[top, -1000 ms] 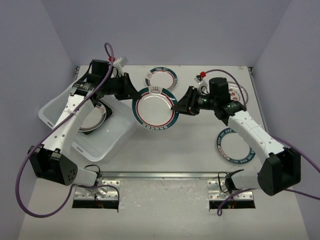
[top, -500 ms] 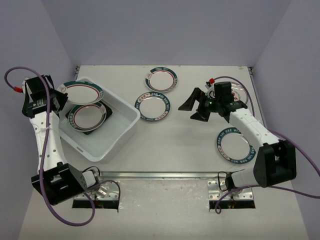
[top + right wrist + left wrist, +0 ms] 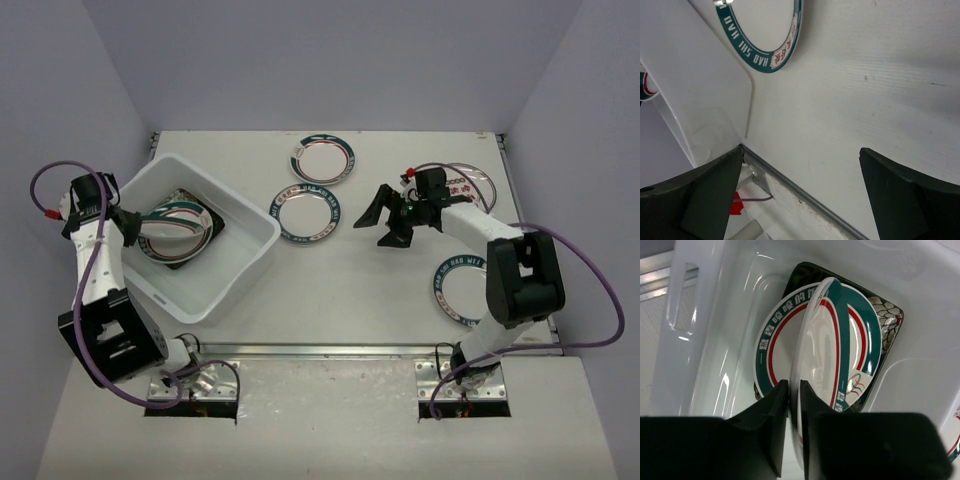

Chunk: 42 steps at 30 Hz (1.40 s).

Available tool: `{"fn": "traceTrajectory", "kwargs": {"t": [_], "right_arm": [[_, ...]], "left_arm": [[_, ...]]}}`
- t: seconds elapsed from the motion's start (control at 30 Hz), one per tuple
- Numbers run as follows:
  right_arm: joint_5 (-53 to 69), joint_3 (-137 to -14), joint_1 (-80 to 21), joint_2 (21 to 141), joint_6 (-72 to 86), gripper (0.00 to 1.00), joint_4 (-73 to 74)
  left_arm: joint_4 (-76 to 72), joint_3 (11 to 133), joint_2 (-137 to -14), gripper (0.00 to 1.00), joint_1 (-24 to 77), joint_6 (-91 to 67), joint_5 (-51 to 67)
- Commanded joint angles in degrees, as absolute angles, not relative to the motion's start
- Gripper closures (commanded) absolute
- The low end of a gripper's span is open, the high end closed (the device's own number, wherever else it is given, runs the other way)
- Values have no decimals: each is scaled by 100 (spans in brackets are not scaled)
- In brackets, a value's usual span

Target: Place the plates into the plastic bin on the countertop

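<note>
Left end effector (image 3: pixel 794 388) pinches the third plate (image 3: pixel 820 350) in the bin (image 3: pixel 245 265); right end effector (image 3: pixel 381 224) is spread wide (I count four plates (image 3: pixel 308 215) outside).

The round plate (image 3: pixel 178 215) no longer hangs mid-frame between both grippers. The left gripper (image 3: pixel 128 226) now holds it tilted inside the plastic bin (image 3: pixel 240 262) at left, over the lower plate (image 3: pixel 777 347). The right gripper (image 3: pixel 380 224) has let go and spread wide, right of centre.
</note>
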<state>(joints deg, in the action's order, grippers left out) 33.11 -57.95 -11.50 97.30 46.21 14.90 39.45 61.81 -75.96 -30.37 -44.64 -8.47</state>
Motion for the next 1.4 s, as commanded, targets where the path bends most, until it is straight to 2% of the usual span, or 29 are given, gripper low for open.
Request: {"fn": "traceTrajectory", "kwargs": {"t": [0.0,0.03,0.07,0.2,0.37,0.5,0.53,0.57,0.73,0.87,0.9,0.93,1.0,1.07,1.23,1.37], "right_arm": [[3451,-6258,-1134,10257,4589,1,1008],[3477,-6388,-1134,10518,4580,1,995],[3499,-6504,-1138,10759,4631,1,979],[3564,-6956,-1184,11535,4771,1,892],[3525,-7867,-1310,12496,4588,1,975],[3542,-8249,-1423,13117,4588,2,880],[3561,-8308,-1454,13176,4613,6,830],[3613,-8395,-1488,13284,4642,13,794],[3762,-8585,-1638,13744,4807,66,432],[4081,-8145,-1678,13767,5092,83,-437],[4128,-7991,-1668,13695,5245,96,-739],[4101,-7873,-1643,13572,5345,100,-997],[3991,-7443,-1627,13228,5402,100,-1157],[3737,-7085,-1587,12369,5326,100,-1049],[2312,-6434,-1559,10027,4586,100,722],[2885,-6749,-1435,9183,4109,100,1905]], "left_arm": [[3291,6171,-7734,45,-3047,-4637,-610],[3295,6132,-7734,28,-3034,-4632,-584],[3324,6117,-7734,20,-3023,-4608,-543],[3526,6121,-7794,0,-2994,-4413,-333],[4263,6332,-7855,0,-2979,-4118,-310],[4428,6625,-7379,0,-2945,-3834,415],[4343,6694,-7283,0,-2877,-3796,710],[4284,6772,-7185,0,-2760,-3727,946],[4329,7268,-6924,0,-1829,-3342,1580],[4413,7266,-6895,0,-1081,-3134,1812],[4431,7231,-6843,0,-849,-2976,1832],[4452,7198,-6792,0,-768,-2808,1885],[4548,7189,-6736,0,-678,-2641,2010],[4588,7204,-6638,0,-607,-2406,2163],[4091,6966,-6589,0,-221,-2282,3120],[3480,6830,-6674,1,-16,-2246,4125]]}}
